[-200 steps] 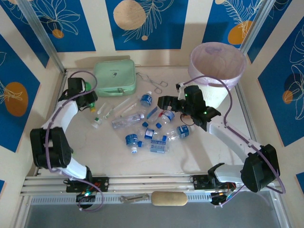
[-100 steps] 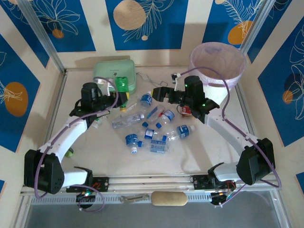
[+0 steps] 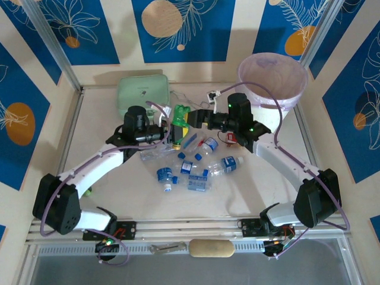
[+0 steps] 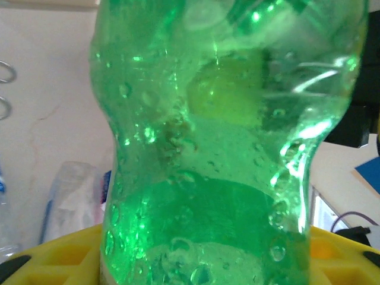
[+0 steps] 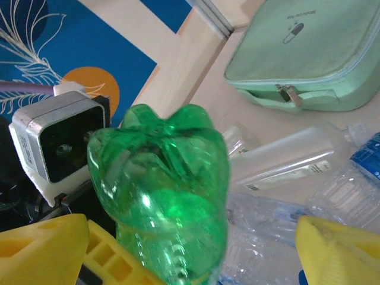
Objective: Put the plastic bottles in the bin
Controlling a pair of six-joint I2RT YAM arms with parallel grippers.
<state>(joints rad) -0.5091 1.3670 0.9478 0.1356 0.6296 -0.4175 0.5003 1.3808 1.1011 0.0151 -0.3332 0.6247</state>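
Clamps green bottle [image 3: 180, 114] in left fingers [image 4: 47, 261], lifted over far-centre tabletop [image 3: 249, 190]. Brackets it with spread right fingers [image 5: 335, 249], not touching, likely for handover toward bin [image 3: 242, 80], far right.

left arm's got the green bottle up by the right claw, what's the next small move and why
Probably close the right claw on the green bottle. The bottle sits between its open yellow fingers, the left claw holds it, and the bin stands on the right arm's side.
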